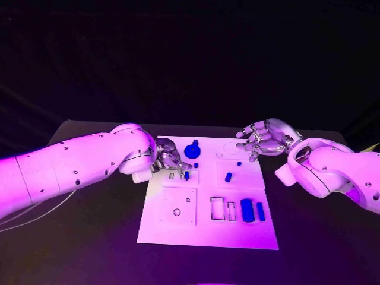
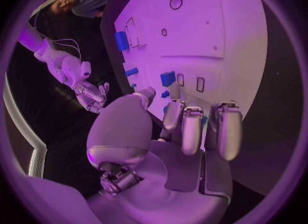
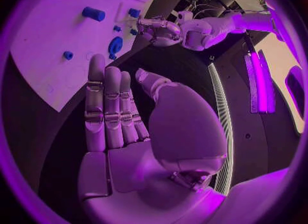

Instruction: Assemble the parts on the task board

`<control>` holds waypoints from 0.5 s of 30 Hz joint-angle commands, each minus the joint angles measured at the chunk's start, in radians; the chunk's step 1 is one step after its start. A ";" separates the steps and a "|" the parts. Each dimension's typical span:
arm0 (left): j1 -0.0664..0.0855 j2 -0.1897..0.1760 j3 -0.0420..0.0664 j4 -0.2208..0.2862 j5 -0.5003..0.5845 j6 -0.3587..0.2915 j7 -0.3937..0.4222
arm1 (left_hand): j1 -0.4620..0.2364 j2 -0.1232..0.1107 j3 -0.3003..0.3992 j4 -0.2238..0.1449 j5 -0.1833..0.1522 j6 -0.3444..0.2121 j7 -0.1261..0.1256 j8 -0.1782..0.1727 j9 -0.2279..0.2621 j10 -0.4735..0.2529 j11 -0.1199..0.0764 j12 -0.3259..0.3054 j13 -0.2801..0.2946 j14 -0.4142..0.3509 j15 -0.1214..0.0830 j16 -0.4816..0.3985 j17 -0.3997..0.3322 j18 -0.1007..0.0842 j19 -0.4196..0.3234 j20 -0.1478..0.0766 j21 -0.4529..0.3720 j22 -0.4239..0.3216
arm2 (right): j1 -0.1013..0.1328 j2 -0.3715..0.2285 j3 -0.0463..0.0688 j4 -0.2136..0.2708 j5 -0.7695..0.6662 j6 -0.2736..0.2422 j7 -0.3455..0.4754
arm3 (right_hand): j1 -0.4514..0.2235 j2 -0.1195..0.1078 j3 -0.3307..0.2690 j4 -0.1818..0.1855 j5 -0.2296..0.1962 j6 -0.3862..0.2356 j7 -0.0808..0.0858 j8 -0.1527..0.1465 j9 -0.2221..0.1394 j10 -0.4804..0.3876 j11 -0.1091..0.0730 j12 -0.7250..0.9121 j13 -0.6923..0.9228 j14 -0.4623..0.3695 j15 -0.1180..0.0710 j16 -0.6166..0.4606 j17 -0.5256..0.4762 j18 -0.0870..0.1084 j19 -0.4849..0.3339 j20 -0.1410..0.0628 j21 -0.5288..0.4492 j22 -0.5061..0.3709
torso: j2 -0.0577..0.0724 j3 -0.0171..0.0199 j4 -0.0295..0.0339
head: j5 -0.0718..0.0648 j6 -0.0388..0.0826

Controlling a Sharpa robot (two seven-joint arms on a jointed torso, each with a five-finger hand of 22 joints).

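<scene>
The white task board (image 1: 209, 228) lies mid-table with several blue parts on it. A round blue disc (image 1: 193, 149) sits at its far end, a small peg (image 1: 228, 176) in the middle, and two blue blocks (image 1: 247, 210) near the right edge. My left hand (image 1: 167, 159) hovers over the board's left edge, fingers bent down beside a small blue block (image 2: 168, 78) and two empty slots (image 2: 200, 84). Nothing shows between thumb and fingers. My right hand (image 1: 263, 139) hangs off the far right corner. Its fingers (image 3: 106, 106) are straight and hold nothing.
The black table (image 1: 87, 237) runs around the board on all sides. Thin cables (image 1: 44, 211) trail across it under my left arm. The board's near half carries outlined recesses (image 1: 178, 205) and a rectangular slot (image 1: 217, 208).
</scene>
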 commanded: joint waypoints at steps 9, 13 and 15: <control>0.002 0.022 -0.001 -0.019 -0.017 0.050 -0.014 | -0.014 -0.001 -0.007 -0.002 -0.002 0.002 -0.001 0.008 0.003 -0.009 -0.002 -0.007 -0.004 0.102 -0.008 0.003 0.263 -0.018 0.021 -0.002 0.003 0.089 | -0.003 0.010 -0.002 -0.008 0.000 0.006 0.023 | -0.007 0.001 0.005 0.007 -0.002 -0.013 0.006 0.006 -0.002 -0.022 0.007 -0.024 -0.015 -0.032 0.008 -0.021 -0.009 -0.005 -0.029 0.008 -0.012 -0.001 | 0.000 -0.0002 -0.0008 | 0.000 -0.005; 0.002 0.029 -0.003 -0.030 -0.017 0.059 -0.015 | -0.014 0.000 -0.008 -0.002 -0.002 0.001 -0.002 0.008 0.004 -0.012 -0.003 -0.010 -0.008 0.102 -0.008 0.003 0.263 -0.018 0.020 -0.002 0.002 0.087 | -0.003 0.012 -0.003 -0.009 0.001 0.008 0.022 | -0.007 0.001 0.005 0.007 -0.002 -0.013 0.006 0.006 -0.002 -0.022 0.007 -0.024 -0.016 -0.032 0.008 -0.022 -0.009 -0.005 -0.030 0.008 -0.012 -0.001 | -0.001 -0.0005 -0.0001 | -0.001 -0.009; 0.002 0.032 -0.003 -0.033 -0.017 0.062 -0.015 | -0.014 0.000 -0.008 -0.002 -0.002 0.001 -0.002 0.008 0.004 -0.012 -0.003 -0.010 -0.008 0.102 -0.008 0.003 0.263 -0.018 0.020 -0.002 0.002 0.087 | -0.003 0.013 -0.003 -0.010 0.003 0.009 0.021 | -0.008 0.002 0.005 0.008 -0.002 -0.014 0.006 0.006 -0.002 -0.023 0.007 -0.025 -0.017 -0.033 0.009 -0.023 -0.010 -0.005 -0.031 0.009 -0.012 -0.001 | -0.001 -0.0004 0.0001 | -0.001 -0.009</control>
